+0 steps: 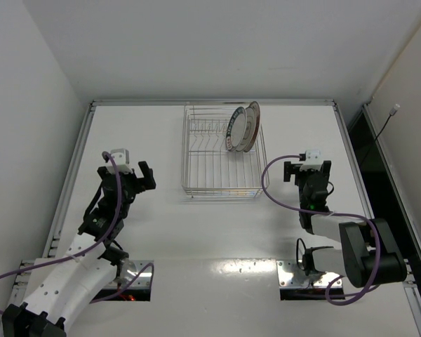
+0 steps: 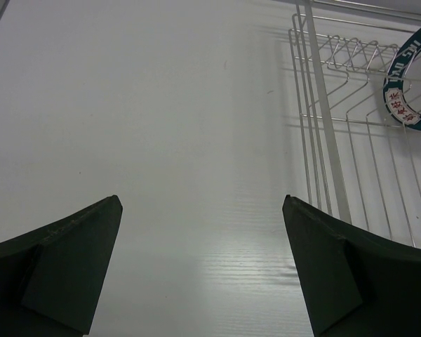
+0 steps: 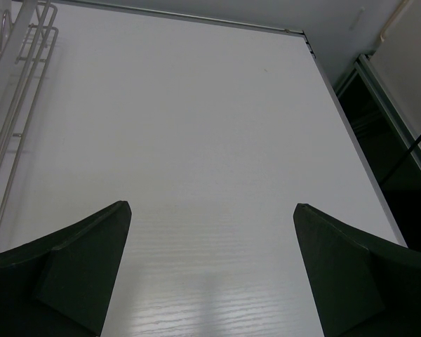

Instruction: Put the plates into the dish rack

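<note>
Left claw (image 1: 147,177) hangs released, fingers spread wide above the white counter (image 1: 196,239), just left of the dish rack (image 1: 221,188). The rack, silver wire with rows of upright prongs, sits mid-counter, its long axis running away from the arms. In its far right corner the plates (image 1: 242,128) stand on edge, packed together and slightly tilted, faces turned left. The front one shows a dark blue-green patterned rim. Right of the rack, right claw (image 1: 306,170) gapes wide, gripping nothing.
</note>
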`<action>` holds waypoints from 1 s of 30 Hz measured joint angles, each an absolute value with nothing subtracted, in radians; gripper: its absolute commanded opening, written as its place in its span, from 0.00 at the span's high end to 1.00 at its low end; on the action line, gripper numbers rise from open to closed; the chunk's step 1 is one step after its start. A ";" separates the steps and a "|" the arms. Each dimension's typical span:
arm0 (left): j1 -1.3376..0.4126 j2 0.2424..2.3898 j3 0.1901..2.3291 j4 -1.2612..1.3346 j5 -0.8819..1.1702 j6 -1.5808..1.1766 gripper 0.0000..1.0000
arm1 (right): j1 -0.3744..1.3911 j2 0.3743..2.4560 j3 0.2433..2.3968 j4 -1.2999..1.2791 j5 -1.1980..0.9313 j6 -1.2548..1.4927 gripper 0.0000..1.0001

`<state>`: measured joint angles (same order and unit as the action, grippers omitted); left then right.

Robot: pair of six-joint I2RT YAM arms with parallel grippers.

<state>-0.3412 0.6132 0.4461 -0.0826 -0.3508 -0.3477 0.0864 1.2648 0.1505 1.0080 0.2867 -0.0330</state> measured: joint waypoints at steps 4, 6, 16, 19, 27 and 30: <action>-0.341 0.613 0.450 -0.083 -0.351 -0.348 0.01 | 0.086 1.265 0.150 1.008 0.287 -0.033 0.01; -0.341 0.613 0.450 -0.084 -0.351 -0.348 0.01 | 0.086 1.265 0.150 1.008 0.287 -0.033 0.01; -0.341 0.607 0.461 -0.097 -0.334 -0.349 0.01 | 0.086 1.265 0.150 1.008 0.287 -0.033 0.01; -0.345 0.608 0.461 -0.100 -0.321 -0.350 0.01 | 0.086 1.265 0.150 1.008 0.287 -0.033 0.01; -0.353 0.609 0.461 -0.101 -0.304 -0.353 0.01 | 0.086 1.265 0.150 1.008 0.287 -0.033 0.01; -0.353 0.611 0.461 -0.101 -0.298 -0.353 0.01 | 0.086 1.265 0.150 1.008 0.287 -0.033 0.01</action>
<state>-0.3531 0.6106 0.4610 -0.1005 -0.2981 -0.3531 0.0864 1.2652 0.1505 1.0080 0.2867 -0.0330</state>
